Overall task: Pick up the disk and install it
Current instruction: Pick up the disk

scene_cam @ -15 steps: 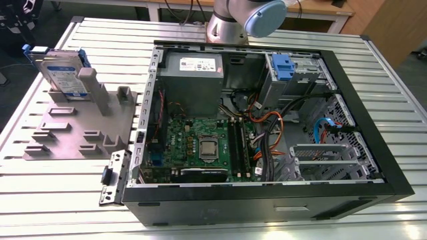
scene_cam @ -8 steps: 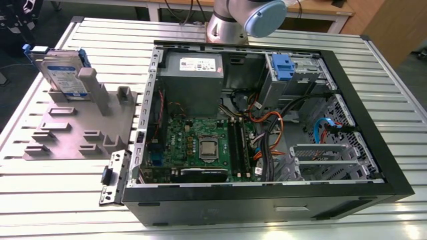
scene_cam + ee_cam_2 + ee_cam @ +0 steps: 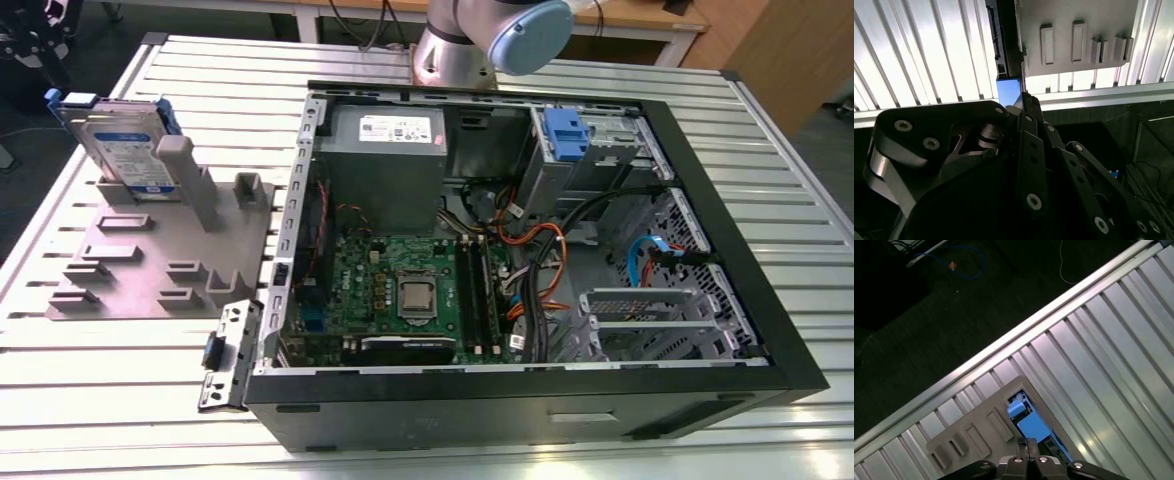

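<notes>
Gripper point(image 3: 1027, 444): pincers pressed together on nothing, hanging above the disk's blue top edge.
Disk point(image 3: 127, 140): ten o'clock in the exterior view, upright in the grey fixture point(image 3: 134, 270).
Doing it well: I'd judge it wants the jaws square to the flat faces and a straight lift, clear of the post point(image 3: 180, 165) just beside.
Computer case point(image 3: 534, 400): centre to three o'clock, lying open.
Blue-latched bay point(image 3: 566, 135): one o'clock, with cables point(image 3: 534, 240) crowding beneath.
</notes>
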Robot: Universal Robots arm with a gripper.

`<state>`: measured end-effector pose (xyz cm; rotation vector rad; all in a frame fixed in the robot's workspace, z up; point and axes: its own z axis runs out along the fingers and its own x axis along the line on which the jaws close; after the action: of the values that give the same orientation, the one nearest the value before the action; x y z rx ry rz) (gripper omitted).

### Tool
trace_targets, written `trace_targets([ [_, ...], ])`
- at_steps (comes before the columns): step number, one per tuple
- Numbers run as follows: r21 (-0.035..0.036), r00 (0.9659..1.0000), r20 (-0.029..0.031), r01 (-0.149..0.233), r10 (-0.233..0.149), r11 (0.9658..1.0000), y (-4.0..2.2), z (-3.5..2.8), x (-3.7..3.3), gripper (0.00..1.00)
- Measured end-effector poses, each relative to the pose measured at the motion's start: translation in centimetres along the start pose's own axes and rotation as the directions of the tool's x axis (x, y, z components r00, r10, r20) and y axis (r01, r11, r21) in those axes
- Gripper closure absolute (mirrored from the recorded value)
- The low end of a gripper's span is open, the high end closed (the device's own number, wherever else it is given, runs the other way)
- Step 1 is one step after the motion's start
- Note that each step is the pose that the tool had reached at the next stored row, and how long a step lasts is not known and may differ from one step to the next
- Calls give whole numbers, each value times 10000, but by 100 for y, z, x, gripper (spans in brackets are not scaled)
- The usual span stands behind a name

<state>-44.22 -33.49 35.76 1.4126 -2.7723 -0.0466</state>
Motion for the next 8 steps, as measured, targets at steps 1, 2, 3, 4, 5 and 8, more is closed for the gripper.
trace_targets([
  [1, 0, 10000, 0, 1, -1, 10000, 0, 0, 0, 89],
  [2, 1, 10000, -1, 30, -30, 10000, 0, 0, 0, 89],
  [3, 1, 10000, -2, 56, -56, 10000, 0, 0, 0, 89],
  [4, 1, 10000, -3, 58, -58, 10000, 0, 0, 0, 89],
  [5, 1, 10000, -2, 60, -60, 10000, 0, 0, 0, 89],
  [8, 1, 10000, -3, 64, -64, 10000, 0, 0, 0, 89],
])
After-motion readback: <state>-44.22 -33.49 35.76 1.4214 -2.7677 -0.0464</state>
